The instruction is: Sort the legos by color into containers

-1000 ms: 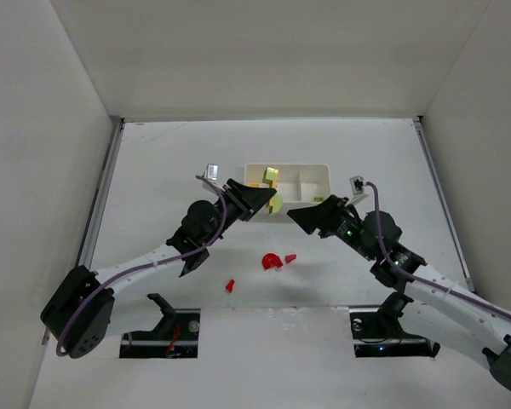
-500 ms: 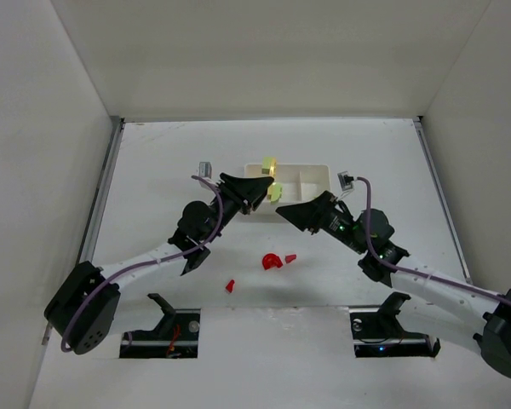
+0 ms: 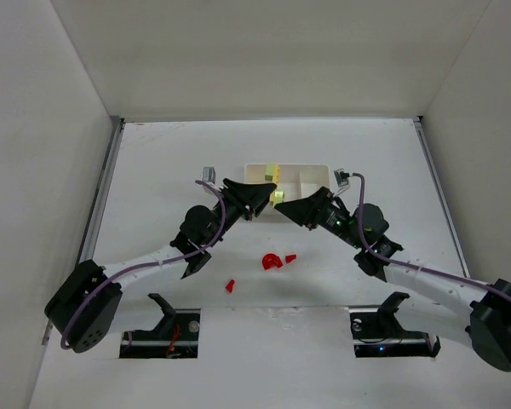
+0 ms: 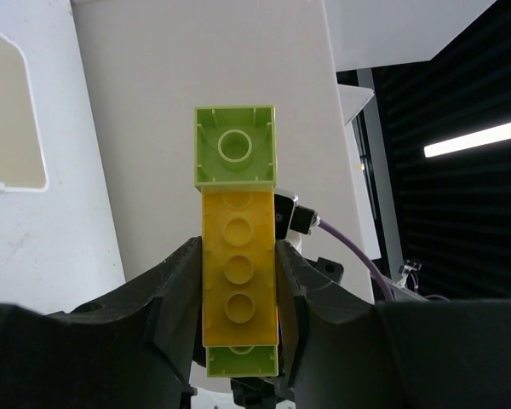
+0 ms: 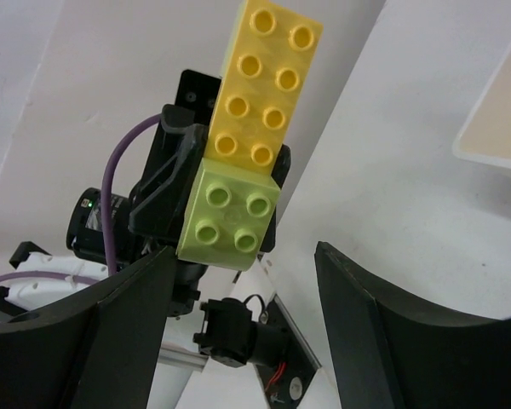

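Observation:
My left gripper (image 3: 257,198) is shut on a yellow lego (image 4: 238,273), held raised in front of the white tray of containers (image 3: 311,174). One pale green lego (image 4: 235,146) sticks to the yellow brick's far end and another (image 4: 241,360) sits under its near end. In the right wrist view the same yellow lego (image 5: 264,81) and a green lego (image 5: 230,213) hang just beyond my right gripper (image 5: 247,315). That gripper is open, its fingers either side of the green brick without gripping it. A red half-disc (image 3: 272,262) and two red wedges (image 3: 290,257) (image 3: 230,286) lie on the table.
White walls enclose the table on the left, back and right. The two arm bases (image 3: 166,328) (image 3: 387,332) sit at the near edge. The tray stands at the table's middle, directly behind both grippers.
My right gripper has moved left and forward up to the stack in the left gripper, and its jaws have narrowed a little. The left gripper still holds the stack at about the same spot.

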Tool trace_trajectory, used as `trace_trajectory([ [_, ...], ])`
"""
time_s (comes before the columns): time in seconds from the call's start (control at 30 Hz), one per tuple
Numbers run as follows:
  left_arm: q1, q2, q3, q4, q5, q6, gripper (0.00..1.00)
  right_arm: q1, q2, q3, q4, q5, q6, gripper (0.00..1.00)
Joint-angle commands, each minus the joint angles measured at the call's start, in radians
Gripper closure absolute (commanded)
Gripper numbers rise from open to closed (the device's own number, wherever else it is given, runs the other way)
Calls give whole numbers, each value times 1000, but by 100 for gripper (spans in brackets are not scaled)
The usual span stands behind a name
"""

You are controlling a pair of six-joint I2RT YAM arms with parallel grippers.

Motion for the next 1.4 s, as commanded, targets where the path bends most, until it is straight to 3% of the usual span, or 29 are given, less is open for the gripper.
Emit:
trace_trajectory([
  [0.0, -10, -16, -10, 70, 14, 1, 85, -15, 6, 45, 91, -16, 10, 29],
  [0.67, -26, -7, -17, 61, 20, 12, 85, -47, -20, 18, 98, -19, 17, 62],
  [1.03, 36, -45, -26, 13, 48, 32, 85, -147, -103, -11, 31, -73, 23, 62],
  [1.17, 33, -41, -34, 13, 48, 49, 85, -161, -94, -10, 25, -80, 19, 61],
  [1.37, 25, -62, -39, -45, 71, 116, 85, -282, 10, 36, -68, -86, -50, 61],
])
